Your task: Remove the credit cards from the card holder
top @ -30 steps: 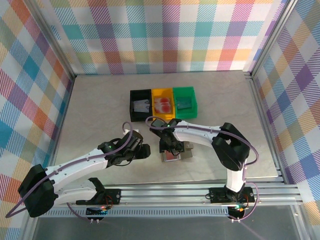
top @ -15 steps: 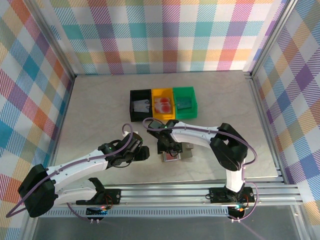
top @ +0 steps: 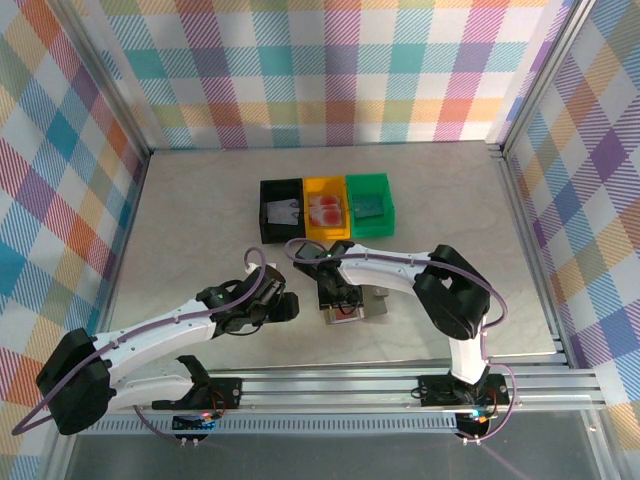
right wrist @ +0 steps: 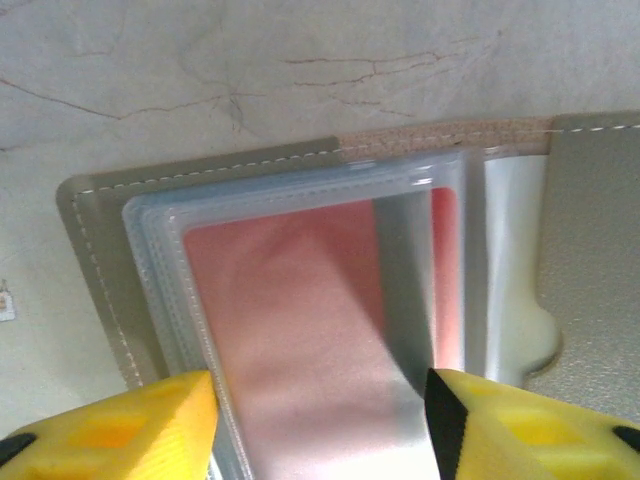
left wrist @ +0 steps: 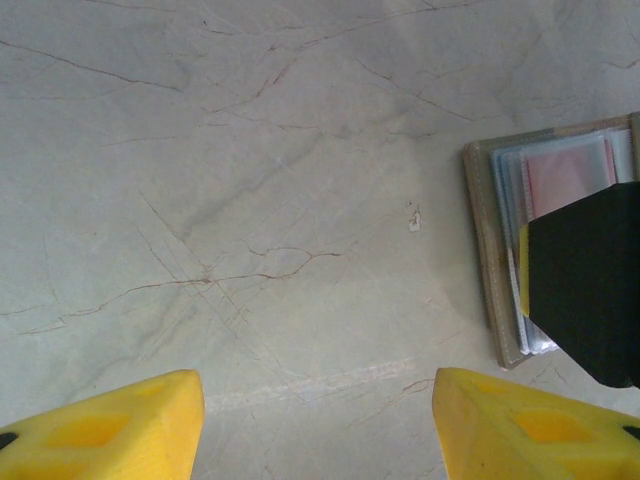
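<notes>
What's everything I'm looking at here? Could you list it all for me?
table: one, beige marble, beneath everything.
walls: plaid, multicoloured, around the table.
black bin, yellow bin, green bin: one each, side by side mid-table.
grey-white card, pink card, teal card: one each, in those bins, same order.
card holder: one, grey-brown, open flat near the bins.
red card: one, in the holder's clear sleeve.
left arm, right arm: white and black, at the near edge.
left gripper: yellow-tipped, open, over bare table beside the holder.
right gripper: yellow-tipped, open, over the holder.
</notes>
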